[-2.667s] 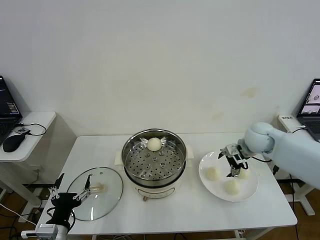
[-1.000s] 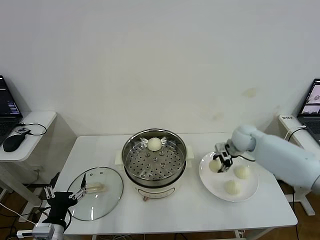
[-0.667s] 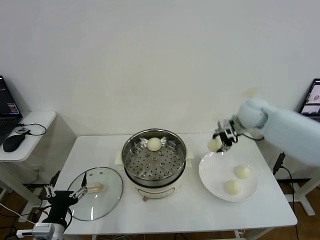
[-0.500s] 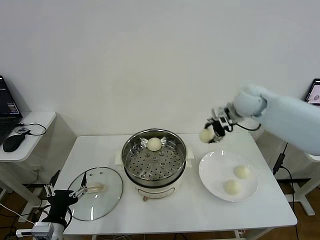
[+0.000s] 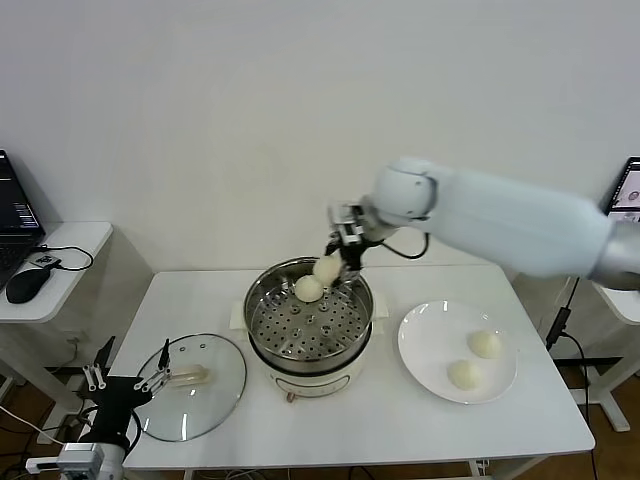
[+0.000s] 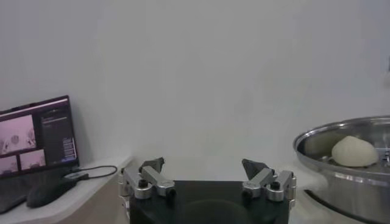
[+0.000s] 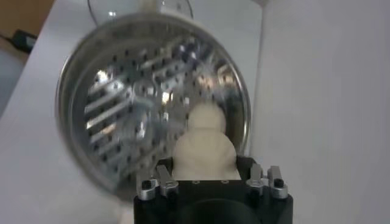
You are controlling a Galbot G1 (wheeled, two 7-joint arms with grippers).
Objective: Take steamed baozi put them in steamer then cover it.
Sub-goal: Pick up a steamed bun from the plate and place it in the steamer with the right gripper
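One steamed baozi (image 5: 327, 267) is held clamped in the right gripper (image 5: 343, 252) above the steamer (image 5: 308, 312) for placing beside the bun already inside; the left gripper (image 5: 122, 381) is parked open near the cover (image 5: 192, 385).

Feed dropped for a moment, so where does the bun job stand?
One bun sits in the steamer. The right gripper holds a second bun over it. Two buns wait on the plate. The lid lies on the table near the open left gripper.

Four baozi (image 5: 309, 288), one steamer (image 5: 262, 300), one cover (image 5: 215, 385), one plate (image 5: 425, 350), perhaps two laptops (image 5: 18, 213).
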